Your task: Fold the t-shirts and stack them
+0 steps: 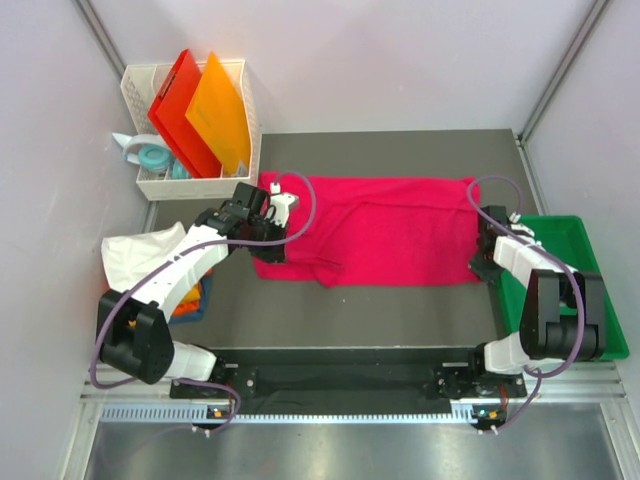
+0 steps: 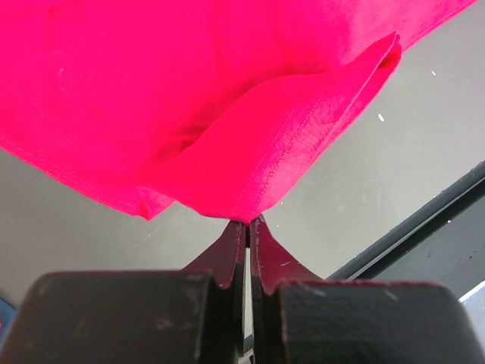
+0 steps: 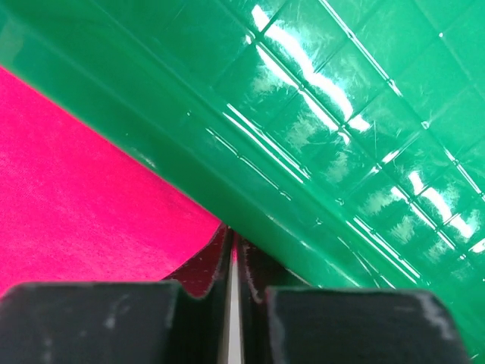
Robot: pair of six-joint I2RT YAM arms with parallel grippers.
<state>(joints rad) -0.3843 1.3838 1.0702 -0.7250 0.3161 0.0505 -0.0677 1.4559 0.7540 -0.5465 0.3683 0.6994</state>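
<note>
Left claw [image 2: 248, 221] pinches shirt [image 2: 151, 91] hem; right claw [image 3: 229, 231] clenched at shirt's edge beside tray [image 3: 341, 152], grip unclear. Lift both evenly, cloth taut.

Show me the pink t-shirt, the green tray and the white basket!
pink t-shirt [image 1: 390, 230]: top external view, middle of the cloth.
green tray [image 1: 560, 232]: top external view, bare far end of its floor.
white basket [image 1: 185, 188]: top external view, its near wall.
</note>
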